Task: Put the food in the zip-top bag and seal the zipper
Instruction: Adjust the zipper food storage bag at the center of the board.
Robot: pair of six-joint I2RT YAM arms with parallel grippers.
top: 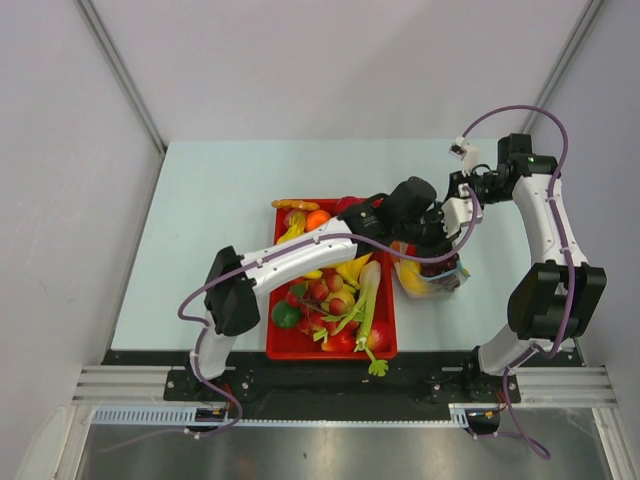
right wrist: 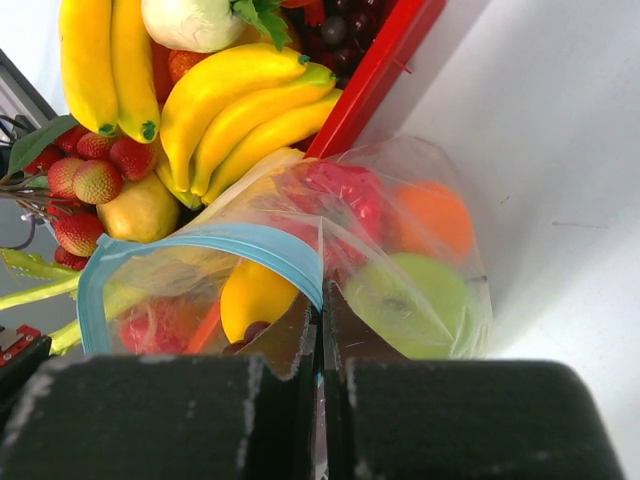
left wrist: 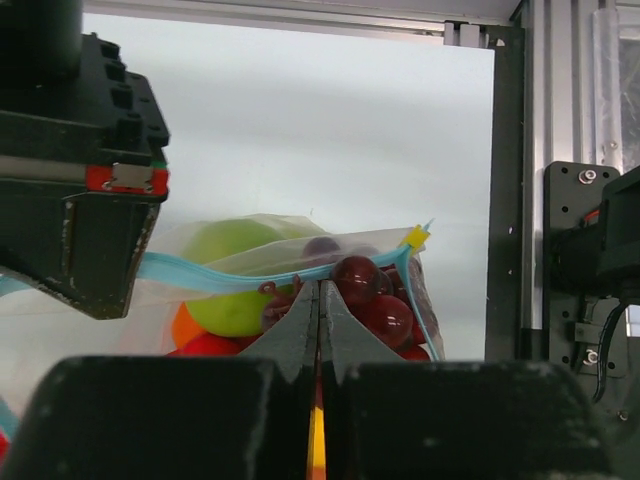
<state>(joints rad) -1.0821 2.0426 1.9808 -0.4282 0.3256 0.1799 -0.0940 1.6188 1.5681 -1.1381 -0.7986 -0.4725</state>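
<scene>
Zip-top bag [top: 435, 280] sits on the table [top: 200, 220] just right of the red tray [top: 283, 350], holding a green fruit [right wrist: 405, 295], an orange fruit [right wrist: 430, 215] and dark red grapes [left wrist: 375, 300]; bananas [right wrist: 240, 95] lie in the tray. Left gripper [left wrist: 320, 290]: fingers clenched together at the grapes in the bag's mouth. Right gripper [right wrist: 322, 315]: fingers pinched tight on the zipper strip, with the bag's mouth beside them gaping in a loop.

White shells and black joint housings clad the left arm [top: 290, 255] and right arm [top: 548, 215]; a purple cable [top: 520, 110] loops along each, arcing widest at one o'clock overhead.
</scene>
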